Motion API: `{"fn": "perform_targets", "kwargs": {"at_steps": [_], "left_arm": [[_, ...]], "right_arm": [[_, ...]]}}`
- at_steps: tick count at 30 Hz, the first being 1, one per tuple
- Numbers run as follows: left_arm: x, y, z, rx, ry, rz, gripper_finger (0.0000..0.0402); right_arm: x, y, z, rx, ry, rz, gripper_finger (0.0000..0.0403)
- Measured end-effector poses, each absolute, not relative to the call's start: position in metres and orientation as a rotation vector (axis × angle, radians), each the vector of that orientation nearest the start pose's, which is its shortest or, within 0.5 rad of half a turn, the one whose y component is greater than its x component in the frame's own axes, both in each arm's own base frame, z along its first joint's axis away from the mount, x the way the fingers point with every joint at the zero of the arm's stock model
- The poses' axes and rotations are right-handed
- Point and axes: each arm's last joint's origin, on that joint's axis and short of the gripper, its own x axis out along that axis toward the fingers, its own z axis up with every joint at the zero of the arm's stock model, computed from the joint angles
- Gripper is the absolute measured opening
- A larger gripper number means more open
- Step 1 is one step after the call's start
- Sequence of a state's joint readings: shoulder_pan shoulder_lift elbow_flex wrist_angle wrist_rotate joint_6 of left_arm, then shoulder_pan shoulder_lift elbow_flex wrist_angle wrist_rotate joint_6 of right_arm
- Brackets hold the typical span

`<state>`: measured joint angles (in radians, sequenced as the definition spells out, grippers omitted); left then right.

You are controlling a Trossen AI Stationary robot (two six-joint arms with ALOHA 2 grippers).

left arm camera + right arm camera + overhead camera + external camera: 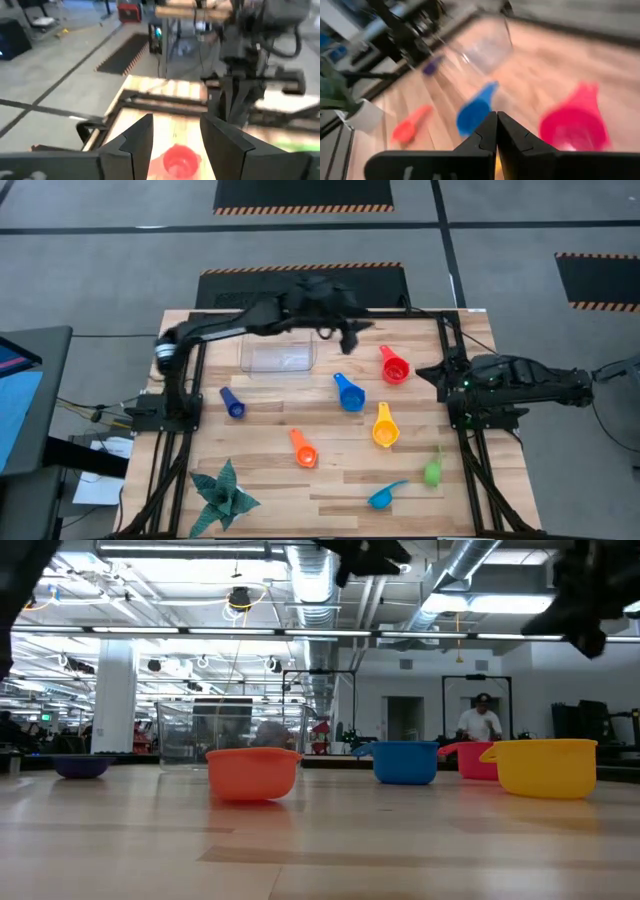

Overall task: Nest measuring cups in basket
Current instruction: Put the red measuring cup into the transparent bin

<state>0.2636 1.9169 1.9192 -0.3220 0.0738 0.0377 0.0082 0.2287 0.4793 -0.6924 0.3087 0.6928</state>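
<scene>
Seven small round plastic measuring cups with short handles are lying scattered on the pale slatted wooden bench (330,480): a red one (394,367), a mid-blue one (349,394), a yellow one (385,428), an orange one (303,449), a dark blue one (232,403), a green one (433,470) and a light blue one (385,496). We are seeing the clear, glossy, round-cornered plastic basket (279,356) sitting empty near the far edge. Our left tool (350,338) is hovering between basket and red cup, fingers spread, holding nothing. Our right tool (497,131) is moving at the bench's right edge, fingers pressed together, empty. One spiky teal potted plant (222,494) is standing at the near left corner.
</scene>
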Motion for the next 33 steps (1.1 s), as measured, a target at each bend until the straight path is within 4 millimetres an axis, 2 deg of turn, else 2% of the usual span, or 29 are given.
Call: {"fn": "perform_targets", "kwargs": {"at_steps": [8,12,16,19,22,24,26,30,32,33], "left_arm": [[0.496,0.098,0.349,0.144,0.338,0.062,0.0153],[0.52,0.1,0.328,0.126,0.35,0.09,0.0153],[0.533,0.104,0.304,0.108,0.441,0.12,0.0153],[0.532,0.102,0.281,0.097,0.558,0.113,0.0153],[0.529,0.098,0.273,0.092,0.625,0.13,0.0153],[0.528,0.096,0.277,0.097,0.627,0.153,0.0153],[0.528,0.092,0.29,0.126,0.597,0.155,0.0153],[0.503,0.081,0.343,0.231,0.539,0.18,0.0153],[0.483,0.079,0.37,0.265,0.545,0.186,0.0153],[0.476,0.08,0.376,0.27,0.564,0.184,0.0153]], "right_arm": [[0.058,-0.003,0.218,0.911,0.578,-0.493,0.0033],[0.059,-0.002,0.219,0.973,0.555,-0.491,0.0033],[0.059,-0.001,0.22,0.972,0.551,-0.494,0.0033],[0.059,-0.001,0.219,0.947,0.557,-0.489,0.0033],[0.06,-0.003,0.218,0.879,0.536,-0.533,0.0033],[0.062,-0.004,0.215,0.789,0.534,-0.56,0.0033],[0.07,-0.004,0.217,0.703,0.527,-0.518,0.0033],[0.098,-0.002,0.227,0.537,0.477,-0.42,0.003],[0.11,-0.003,0.228,0.46,0.523,-0.454,0.0022],[0.115,-0.004,0.227,0.433,0.563,-0.494,0.0018]]}}
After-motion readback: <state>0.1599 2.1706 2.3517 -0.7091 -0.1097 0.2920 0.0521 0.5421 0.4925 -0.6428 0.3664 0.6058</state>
